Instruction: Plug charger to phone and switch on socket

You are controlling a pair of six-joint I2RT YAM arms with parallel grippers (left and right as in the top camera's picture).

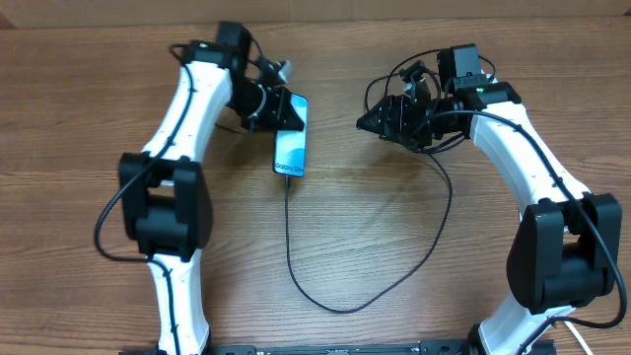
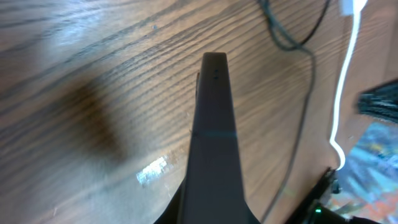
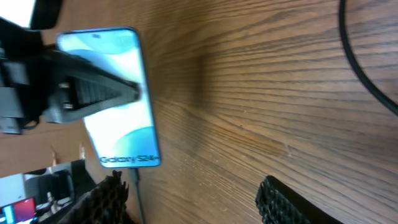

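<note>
Clamps the phone (image 1: 292, 153) with the left end effector (image 1: 284, 114) toward the far side of the surface (image 1: 79, 99); holds the right end effector (image 3: 189, 193) spread, empty. Risks yanking the charger (image 1: 288, 237) out of its port by lifting or twisting the phone.

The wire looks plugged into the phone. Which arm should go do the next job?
Right, probably. The left gripper lies across the phone, busy there. The right gripper hangs open and empty, free to move.

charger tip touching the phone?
Touching. Right wrist view: the charger runs straight into the bottom edge of the phone, no gap; overhead agrees.
</note>
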